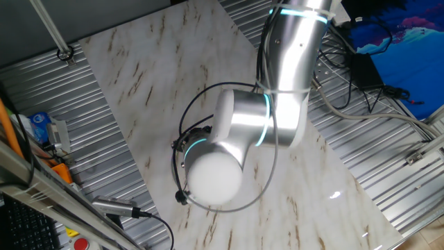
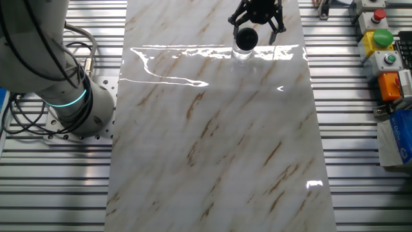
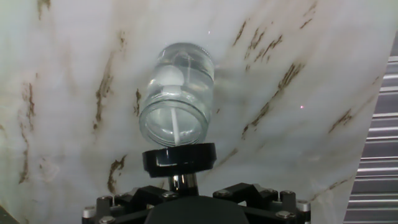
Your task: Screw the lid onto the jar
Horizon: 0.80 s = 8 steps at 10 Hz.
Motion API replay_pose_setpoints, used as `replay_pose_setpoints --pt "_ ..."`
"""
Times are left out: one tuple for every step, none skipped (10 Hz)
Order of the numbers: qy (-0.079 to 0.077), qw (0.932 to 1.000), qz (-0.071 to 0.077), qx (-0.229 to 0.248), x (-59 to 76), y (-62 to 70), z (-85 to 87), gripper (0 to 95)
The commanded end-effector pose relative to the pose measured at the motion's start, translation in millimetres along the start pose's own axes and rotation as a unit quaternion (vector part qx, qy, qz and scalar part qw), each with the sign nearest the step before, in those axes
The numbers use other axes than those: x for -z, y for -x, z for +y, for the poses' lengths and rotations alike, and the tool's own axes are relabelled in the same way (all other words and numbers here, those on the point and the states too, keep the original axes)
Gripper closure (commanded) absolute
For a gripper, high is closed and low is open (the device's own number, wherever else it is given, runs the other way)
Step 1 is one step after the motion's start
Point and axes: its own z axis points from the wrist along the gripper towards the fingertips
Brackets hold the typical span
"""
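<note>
**Lid held just above the jar's mouth**

The claw [image 3: 179, 180] is at the bottom of the hand view. It carries the lid [image 3: 179, 158] on a short shiny stem in its middle. The lid sits tilted out in front of the claw. I cannot tell how wide the fingers are set, because the lid and the claw's dark body hide them. In the other fixed view the claw [image 2: 256, 18] shows dark prongs spread around the lid [image 2: 245, 37], but it is too small to say more.

The lid is held at a tilt, and probably has to be levelled so that it can meet the jar's rim evenly and the threads can catch.

Just past the lid is the jar [image 3: 176, 94]. It stands upright on the worktop [image 3: 74, 74], with its open mouth facing the lid. The lid looks close to the mouth, but I cannot tell if they touch yet. The jar is clear and has something white inside. In the other fixed view the jar [image 2: 243, 50] stands near the far end of the worktop [image 2: 212, 142], right under the lid.

In one fixed view the big silver arm [image 1: 250, 132] covers the claw, lid and jar.

I think the lid is not screwed on yet. It needs to come down straight and then turn.
</note>
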Motion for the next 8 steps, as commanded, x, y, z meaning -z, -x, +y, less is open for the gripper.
replay_pose_setpoints --pt "0.002 0.9997 -0.023 0.007 -0.6 0.8 -1.4 0.0" --pt "0.003 0.9988 -0.047 0.011 -1.9 0.5 -2.6 0.0" --pt "0.004 0.9982 -0.058 0.013 -2.1 0.5 -2.9 0.0" --pt "0.005 0.9979 -0.063 0.016 -2.0 0.4 -3.1 0.0" --pt "0.006 0.9972 -0.07 0.025 -1.8 0.3 -3.4 0.0" --pt "0.007 0.9969 -0.073 0.028 -1.8 0.3 -3.4 0.0" --pt "0.009 0.9958 -0.083 0.035 -1.7 0.3 -3.4 0.0" --pt "0.013 0.9945 -0.096 0.04 -1.4 0.3 -3.3 0.0"
